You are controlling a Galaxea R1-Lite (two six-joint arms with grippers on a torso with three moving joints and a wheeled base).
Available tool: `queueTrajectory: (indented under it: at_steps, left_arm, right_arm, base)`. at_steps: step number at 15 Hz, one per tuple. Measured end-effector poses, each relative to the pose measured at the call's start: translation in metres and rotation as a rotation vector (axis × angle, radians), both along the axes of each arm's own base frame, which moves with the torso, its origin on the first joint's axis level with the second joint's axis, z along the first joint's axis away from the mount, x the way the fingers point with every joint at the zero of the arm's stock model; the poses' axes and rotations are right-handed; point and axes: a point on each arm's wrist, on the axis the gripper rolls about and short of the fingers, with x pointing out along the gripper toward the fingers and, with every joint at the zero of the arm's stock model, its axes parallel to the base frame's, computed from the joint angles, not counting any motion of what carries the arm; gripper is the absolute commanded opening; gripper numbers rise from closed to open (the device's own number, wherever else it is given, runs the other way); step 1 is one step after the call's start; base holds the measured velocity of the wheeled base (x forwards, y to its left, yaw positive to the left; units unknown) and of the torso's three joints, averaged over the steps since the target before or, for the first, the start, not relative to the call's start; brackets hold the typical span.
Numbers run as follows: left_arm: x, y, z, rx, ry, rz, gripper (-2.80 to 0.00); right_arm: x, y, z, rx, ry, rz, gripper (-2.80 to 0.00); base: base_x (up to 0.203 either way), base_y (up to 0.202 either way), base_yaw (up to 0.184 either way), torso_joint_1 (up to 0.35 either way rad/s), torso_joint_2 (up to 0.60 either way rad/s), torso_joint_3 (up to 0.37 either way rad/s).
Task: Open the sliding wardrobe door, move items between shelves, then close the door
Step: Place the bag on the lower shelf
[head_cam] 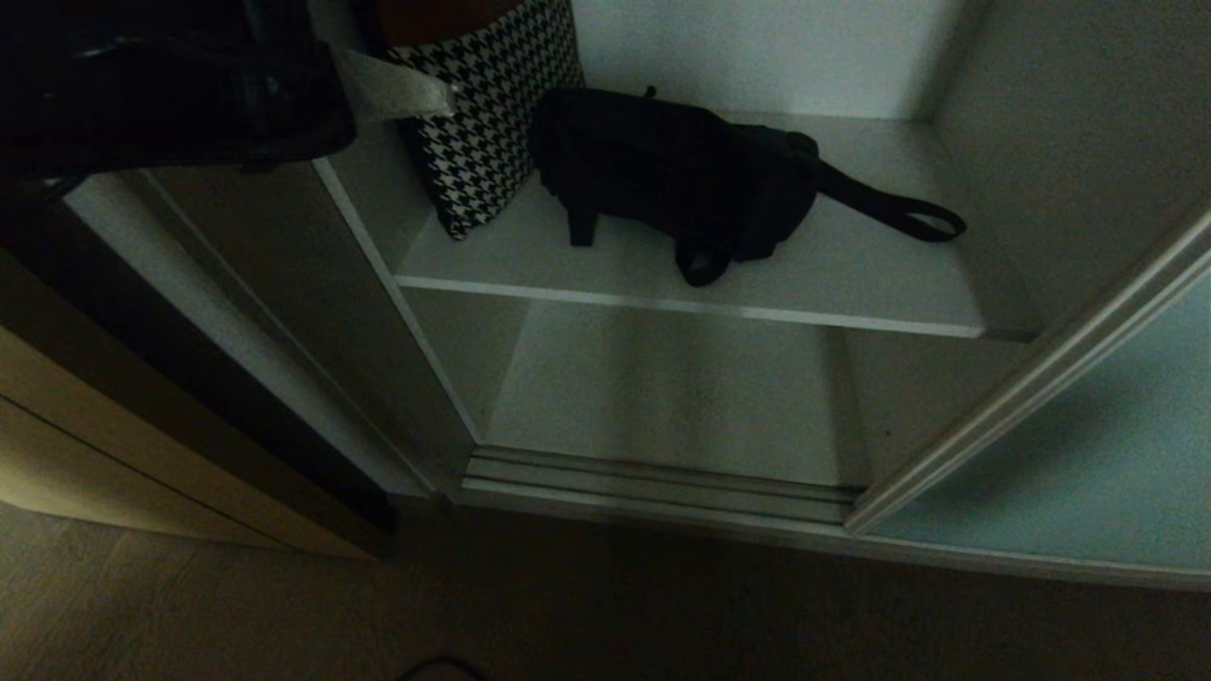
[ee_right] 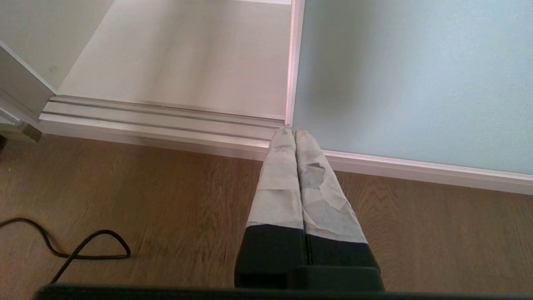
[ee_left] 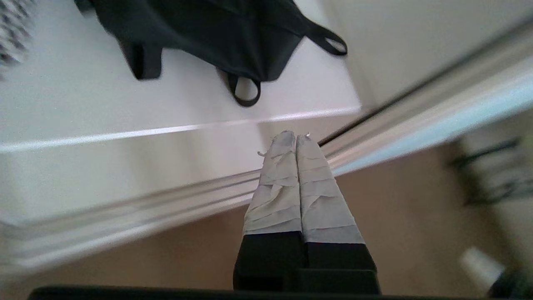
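Already the sliding door (head_cam: 1069, 445) is seen pushed off to the right, so the wardrobe stands open. A black bag (head_cam: 676, 180) lies on the upper shelf (head_cam: 851, 274), its strap loop trailing toward the right wall; a checked bag (head_cam: 497, 104) is propped just beside it on the left. The lower shelf (head_cam: 662, 388) sits below, w/ nothing seen on it.

The left gripper (ee_left: 296, 135) is held out in front of the shelf edge, apart from the bag, fingers pressed together and nothing gripped. The right gripper (ee_right: 290, 131) is parked low by the door's bottom corner, over the wood floor (ee_right: 166, 200), likewise closed and empty.

Risks, as judged from here: the fingers must be spread before the bag is reached, otherwise it would only be shoved deeper. Soft fabric can be pinched badly (a fold may slip out). The strap loop could be snagged on the shelf edge while the bag is carried down, and the checked bag, being so close, could be knocked over. The strap could also be left across the door track (head_cam: 653, 482) and jam the door at closing.
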Motion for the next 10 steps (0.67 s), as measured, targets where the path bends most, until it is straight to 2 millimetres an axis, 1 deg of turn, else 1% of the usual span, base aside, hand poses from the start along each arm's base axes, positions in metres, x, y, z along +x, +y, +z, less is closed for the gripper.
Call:
queueTrajectory:
  at_steps: [2, 5, 8, 9, 10]
  left_arm:
    - [0.032, -0.015, -0.006, -0.072, 0.101, 0.032, -2.8]
    - [0.081, -0.036, -0.027, -0.159, 0.276, 0.121, -2.8]
    - [0.112, -0.05, -0.048, -0.212, 0.447, 0.163, -2.8]
    - [0.121, -0.055, -0.053, -0.232, 0.477, 0.171, -2.8]
    - [0.131, -0.059, -0.059, -0.249, 0.499, 0.177, 0.0]
  right_arm:
    - [0.0, 0.0, 0.0, 0.0, 0.0, 0.0, -2.8]
    - [0.0, 0.0, 0.0, 0.0, 0.0, 0.0, -2.8]
    - [0.0, 0.0, 0.0, 0.0, 0.0, 0.0, -2.8]
    - [0.0, 0.0, 0.0, 0.0, 0.0, 0.0, -2.8]
    - [0.0, 0.0, 0.0, 0.0, 0.0, 0.0, -2.8]
  base:
    - [0.0, 0.0, 0.0, 0.0, 0.0, 0.0]
    - [0.0, 0.0, 0.0, 0.0, 0.0, 0.0]
    - [0.0, 0.0, 0.0, 0.0, 0.0, 0.0]
    - [0.0, 0.0, 0.0, 0.0, 0.0, 0.0]
    - [0.0, 0.0, 0.0, 0.0, 0.0, 0.0]
